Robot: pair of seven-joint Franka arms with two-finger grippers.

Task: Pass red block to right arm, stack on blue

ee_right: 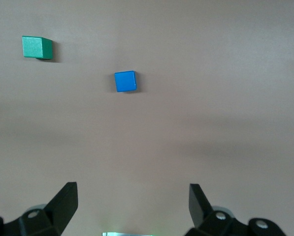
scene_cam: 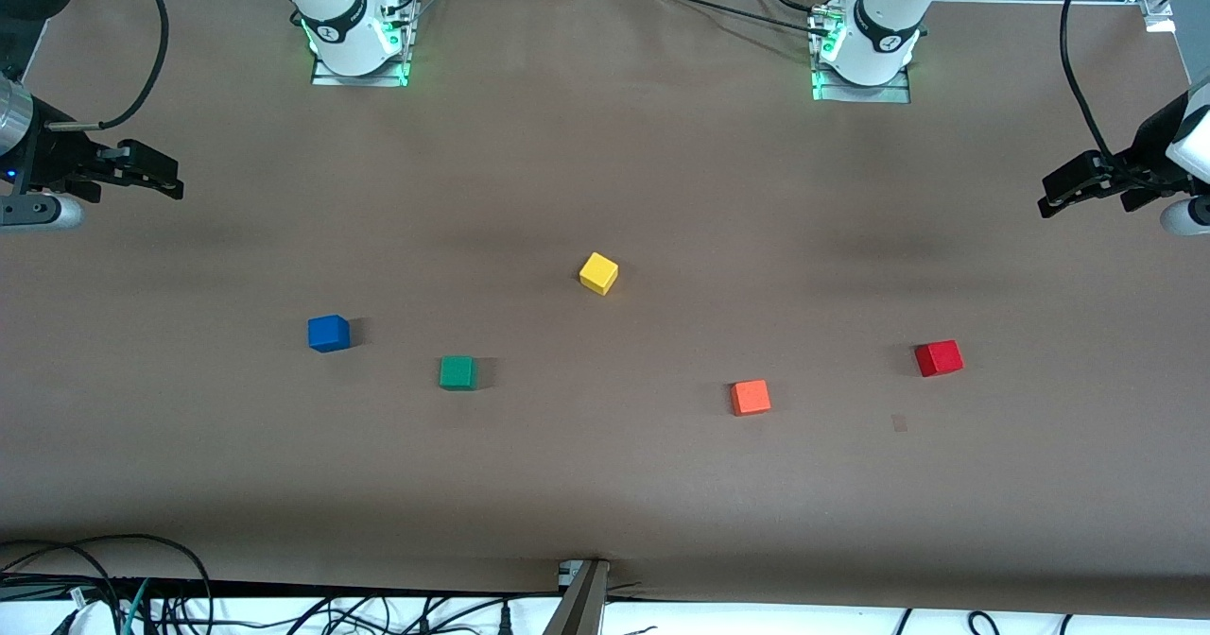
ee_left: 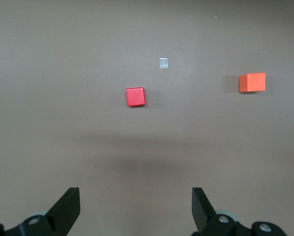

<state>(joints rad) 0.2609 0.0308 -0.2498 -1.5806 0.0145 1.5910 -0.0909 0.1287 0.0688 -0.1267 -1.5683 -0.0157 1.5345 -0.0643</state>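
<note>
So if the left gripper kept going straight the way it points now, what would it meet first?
Probably the bare brown table. The open left gripper aims short of the small bright red cube, which sits just off its centreline; depth is unclear.

Red block (scene_cam: 939, 358) stands clear all round (orange cube (scene_cam: 750, 397) nearby).
</note>
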